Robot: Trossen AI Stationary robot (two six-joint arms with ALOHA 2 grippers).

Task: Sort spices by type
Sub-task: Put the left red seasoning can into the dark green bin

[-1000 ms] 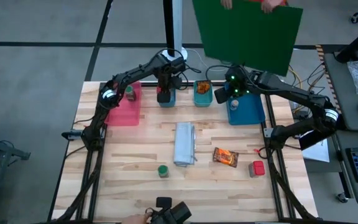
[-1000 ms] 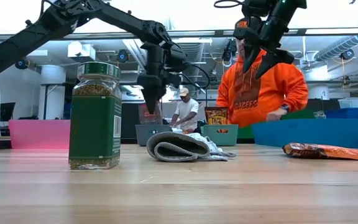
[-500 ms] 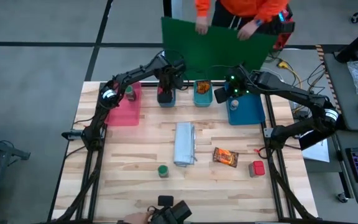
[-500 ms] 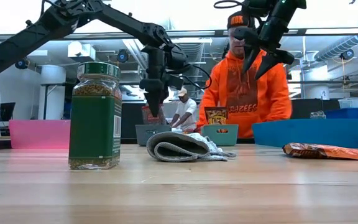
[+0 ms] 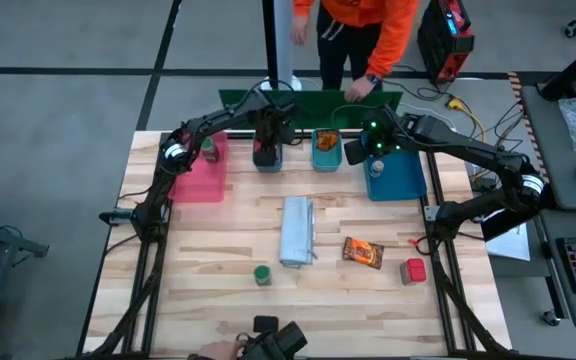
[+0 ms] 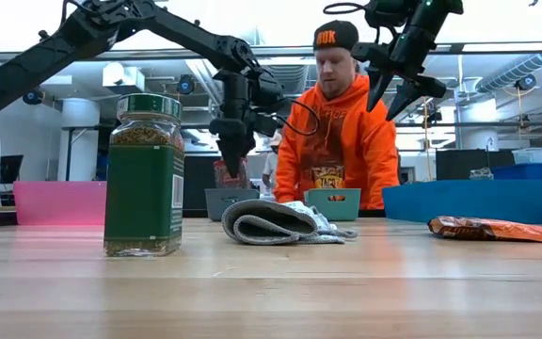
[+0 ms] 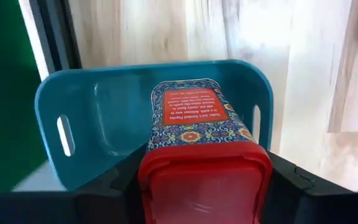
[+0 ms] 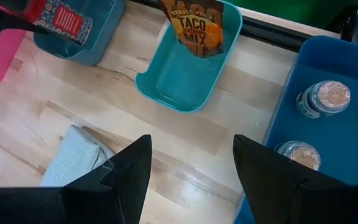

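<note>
Left gripper [image 7: 204, 186]: pinching the red-lidded patterned spice box [image 7: 197, 134], hovering over the small teal plastic tray [image 7: 98, 112], upper centre of the high view.
Handling: probably light, rigid, smooth; gripping its flat sides looks best.
Right gripper [image 8: 191, 168]: hanging spread, empty, at upper right.

left claw [image 5: 265, 150] reaching down at the far table edge, gripping, right claw [image 5: 360, 152] raised, fingers apart
</note>
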